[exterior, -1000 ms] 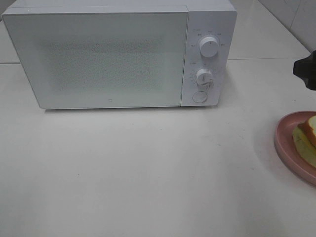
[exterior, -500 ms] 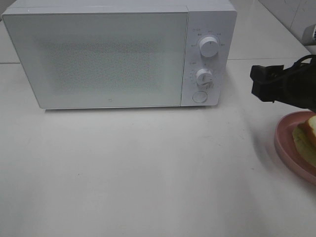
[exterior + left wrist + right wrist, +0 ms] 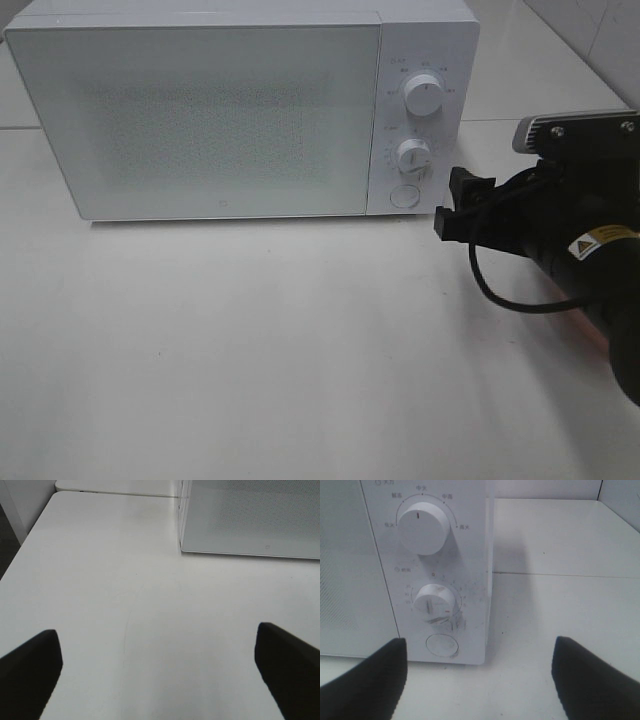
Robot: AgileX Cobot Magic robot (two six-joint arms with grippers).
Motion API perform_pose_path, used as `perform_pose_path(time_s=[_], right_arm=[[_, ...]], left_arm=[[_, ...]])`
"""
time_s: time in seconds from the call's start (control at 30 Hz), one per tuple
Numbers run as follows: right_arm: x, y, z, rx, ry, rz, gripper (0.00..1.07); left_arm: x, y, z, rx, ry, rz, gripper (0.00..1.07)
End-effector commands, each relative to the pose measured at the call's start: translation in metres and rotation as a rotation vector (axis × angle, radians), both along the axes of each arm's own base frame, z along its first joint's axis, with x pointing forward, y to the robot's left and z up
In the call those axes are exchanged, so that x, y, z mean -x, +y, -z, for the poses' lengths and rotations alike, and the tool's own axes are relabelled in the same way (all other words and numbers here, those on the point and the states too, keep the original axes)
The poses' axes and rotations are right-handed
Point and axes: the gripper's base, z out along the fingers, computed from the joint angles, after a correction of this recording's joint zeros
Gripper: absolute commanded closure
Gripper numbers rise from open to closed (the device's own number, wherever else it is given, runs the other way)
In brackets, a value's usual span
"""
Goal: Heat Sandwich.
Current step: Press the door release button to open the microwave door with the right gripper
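Swung in from 3 o'clock, its arm (image 3: 590, 250) now hiding the sandwich, the right hand (image 3: 455, 202), like the left hand (image 3: 160, 675) over near tabletop (image 3: 250, 350), gapes empty before the round button (image 3: 404, 196) of the shut microwave (image 3: 200, 120) at 12 o'clock; all steps apparently remain.

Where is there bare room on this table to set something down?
Widest free patch: the table in front of the microwave, out to the near edge. A second bare stretch lies off the microwave's left side, where the open left end effector hovers. Crowded: the right, where the right end effector and its arm hang beside the control panel.
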Motion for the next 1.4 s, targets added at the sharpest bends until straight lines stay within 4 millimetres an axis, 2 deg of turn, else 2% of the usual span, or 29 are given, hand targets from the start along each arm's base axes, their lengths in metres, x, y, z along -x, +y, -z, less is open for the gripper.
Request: perform_pose_path(time_s=[0.03,0.23,0.5,0.73,0.83,0.87,0.93,0.97,1.03,1.1,1.13,1.23,1.3,1.4], right_arm=[[0.002,0.006,0.003,0.004,-0.013,0.010,0.31],[0.013,0.023,0.015,0.011,0.028,-0.002,0.31],[0.019,0.029,0.016,-0.012,0.035,-0.013,0.31],[0.019,0.029,0.017,-0.319,0.067,0.067,0.31],[0.019,0.029,0.017,-0.590,0.092,0.138,0.31],[0.019,0.029,0.017,-0.590,0.092,0.138,0.31],[0.019,0.029,0.017,-0.744,0.107,0.178,0.32],[0.019,0.029,0.017,-0.879,0.119,0.214,0.34],[0.019,0.029,0.017,-0.937,0.124,0.229,0.35],[0.019,0.029,0.017,-1.125,0.141,0.279,0.38],[0.019,0.029,0.017,-1.125,0.141,0.279,0.38],[0.019,0.029,0.017,-1.295,0.155,0.324,0.46],[0.019,0.029,0.017,-1.323,0.158,0.331,0.48],[0.019,0.029,0.017,-1.414,0.168,0.357,0.62]], left_arm=[[0.003,0.000,0.000,0.000,-0.032,0.006,0.06],[0.003,0.000,0.000,0.000,-0.032,0.006,0.06],[0.003,0.000,0.000,0.000,-0.032,0.006,0.06],[0.003,0.000,0.000,0.000,-0.032,0.006,0.06],[0.003,0.000,0.000,0.000,-0.032,0.006,0.06],[0.003,0.000,0.000,0.000,-0.032,0.006,0.06],[0.003,0.000,0.000,0.000,-0.032,0.006,0.06],[0.003,0.000,0.000,0.000,-0.032,0.006,0.06],[0.003,0.000,0.000,0.000,-0.032,0.006,0.06],[0.003,0.000,0.000,0.000,-0.032,0.006,0.06],[0.003,0.000,0.000,0.000,-0.032,0.006,0.06],[0.003,0.000,0.000,0.000,-0.032,0.006,0.06],[0.003,0.000,0.000,0.000,-0.032,0.006,0.06],[0.003,0.000,0.000,0.000,-0.032,0.006,0.06]])
